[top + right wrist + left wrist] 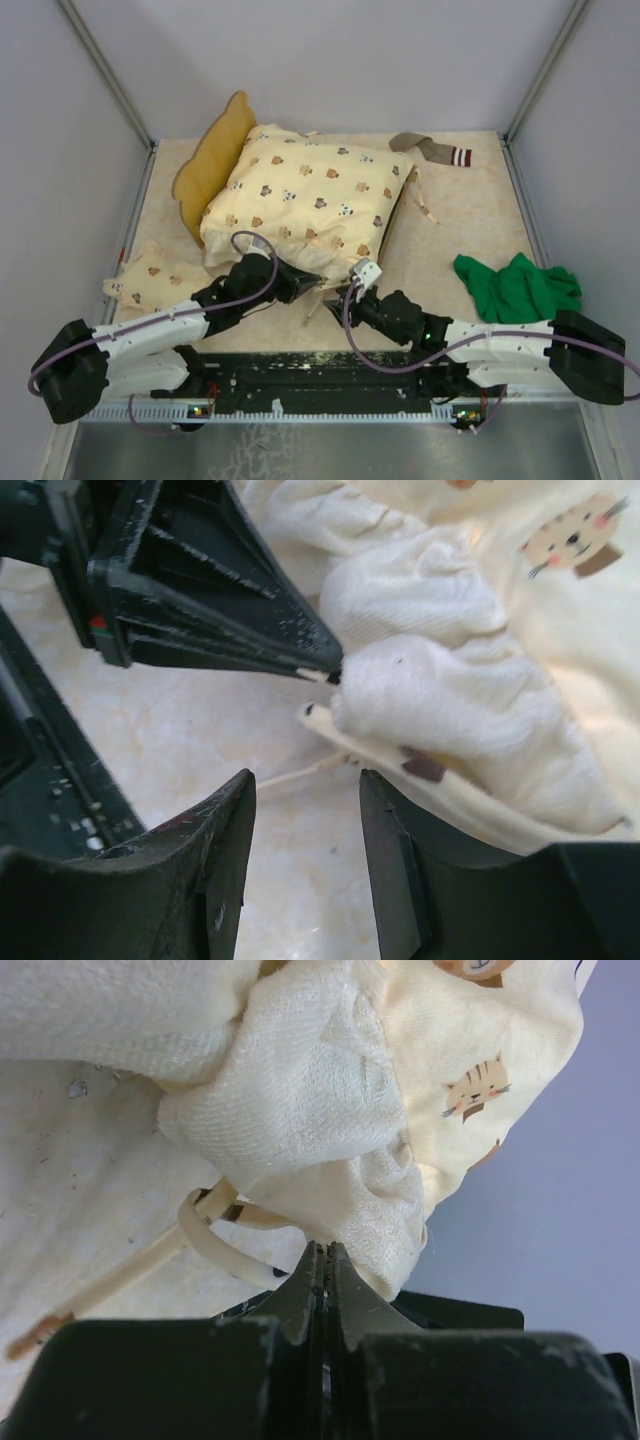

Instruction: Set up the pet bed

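A robot test cell: plain grey walls (330, 60) and metal posts (105, 70) enclose a beige tabletop (470, 220)

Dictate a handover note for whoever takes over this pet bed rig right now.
Left tool: shut, pinching a thin tie strap at the near corner of the quilt.
Right tool: open, beside that corner, holding nothing.
Pet bed: mid-table, under the quilt, headboard showing at left.
Done: quilt laid over the bed.
To do: probably settle that strap, then place the pillow, now on the table left of the bed.
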{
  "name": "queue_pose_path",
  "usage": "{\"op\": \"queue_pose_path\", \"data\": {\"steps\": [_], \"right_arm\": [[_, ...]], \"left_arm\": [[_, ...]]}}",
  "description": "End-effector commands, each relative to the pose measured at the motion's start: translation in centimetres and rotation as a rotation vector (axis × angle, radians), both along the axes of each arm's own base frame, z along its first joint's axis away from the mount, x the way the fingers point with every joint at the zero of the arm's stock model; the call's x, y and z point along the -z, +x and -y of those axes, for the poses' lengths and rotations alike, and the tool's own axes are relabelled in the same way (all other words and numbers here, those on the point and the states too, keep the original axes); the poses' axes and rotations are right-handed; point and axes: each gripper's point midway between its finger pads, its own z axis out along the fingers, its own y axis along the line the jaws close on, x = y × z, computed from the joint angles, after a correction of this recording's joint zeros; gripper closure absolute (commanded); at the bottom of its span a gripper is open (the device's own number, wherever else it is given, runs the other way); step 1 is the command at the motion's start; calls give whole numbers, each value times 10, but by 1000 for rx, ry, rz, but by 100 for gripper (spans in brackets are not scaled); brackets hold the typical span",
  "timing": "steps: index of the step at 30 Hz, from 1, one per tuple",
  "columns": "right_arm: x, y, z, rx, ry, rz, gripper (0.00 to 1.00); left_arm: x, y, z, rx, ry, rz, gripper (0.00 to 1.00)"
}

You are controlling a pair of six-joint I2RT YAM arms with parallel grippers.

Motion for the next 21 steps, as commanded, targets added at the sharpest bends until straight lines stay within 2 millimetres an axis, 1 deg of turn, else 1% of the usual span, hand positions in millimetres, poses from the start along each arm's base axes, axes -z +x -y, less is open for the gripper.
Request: {"op": "queue_pose_path", "data": {"steps": [1, 2, 4, 6, 8, 10, 13, 14, 16, 17, 21], "right_arm": [[-19, -16, -5, 82, 196, -165, 53], [-24, -18, -8, 78, 215, -170, 53], [-33, -15, -11, 113, 251, -190, 54], [-31, -11, -13, 174, 276, -237, 55], [-24, -8, -14, 243, 297, -281, 58], [-19, -9, -19, 280, 334, -315, 59], [-19, -11, -29, 335, 376, -299, 59], [-19, -11, -32, 361, 387, -289, 57], [-14, -10, -37, 408, 405, -287, 53], [-9, -8, -40, 430, 413, -298, 53], [19, -5, -50, 504, 412, -363, 51]], "left_arm": [[-4, 5, 3, -10, -13, 12, 100], [-3, 4, 4, -6, -18, 11, 100], [-2, 3, 5, 0, -22, 7, 100], [0, 2, 5, -1, -29, -4, 100], [1, 0, 5, -1, -43, -15, 100], [0, 0, 4, -11, -57, -21, 100], [-2, -1, 2, -22, -75, -31, 100], [-2, 0, 1, -26, -71, -33, 100], [-3, 1, 0, -39, -61, -43, 100], [-4, 1, -1, -42, -61, -45, 100], [-9, 1, -2, -51, -82, -39, 100]]}}
